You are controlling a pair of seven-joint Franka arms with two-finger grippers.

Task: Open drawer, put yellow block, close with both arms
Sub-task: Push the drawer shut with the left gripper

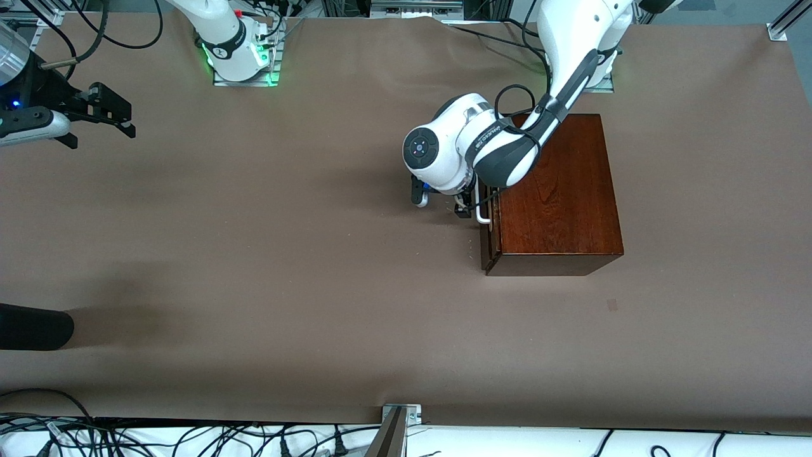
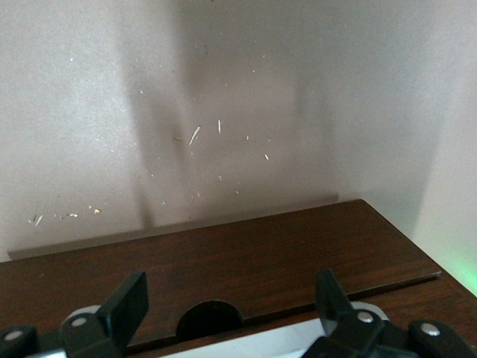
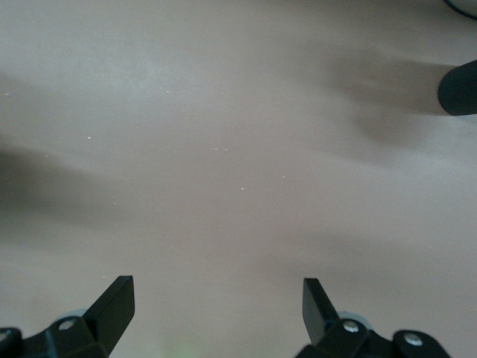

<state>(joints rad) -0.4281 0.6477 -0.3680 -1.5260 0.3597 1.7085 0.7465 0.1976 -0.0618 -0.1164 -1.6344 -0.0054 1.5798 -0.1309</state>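
The dark mahogany box (image 1: pixel 558 190) stands toward the left arm's end of the table. Its drawer (image 1: pixel 490 238) looks pushed in, and the white bar handle (image 1: pixel 482 214) is on its front. My left gripper (image 1: pixel 466 206) is down at the handle, in front of the drawer. In the left wrist view the left gripper (image 2: pixel 231 298) is open, with its fingers (image 2: pixel 133 302) on either side of the handle (image 2: pixel 261 341) and the dark wood (image 2: pixel 246 261) under them. My right gripper (image 1: pixel 127 119) waits open over the right arm's end of the table, and it is empty in its wrist view (image 3: pixel 216 298). The yellow block is out of view.
A black rounded object (image 1: pixel 32 327) juts in at the table's edge at the right arm's end, nearer to the front camera; it also shows in the right wrist view (image 3: pixel 458 88). Brown table cover (image 1: pixel 285 254) spreads between the arms. Cables lie along the front edge.
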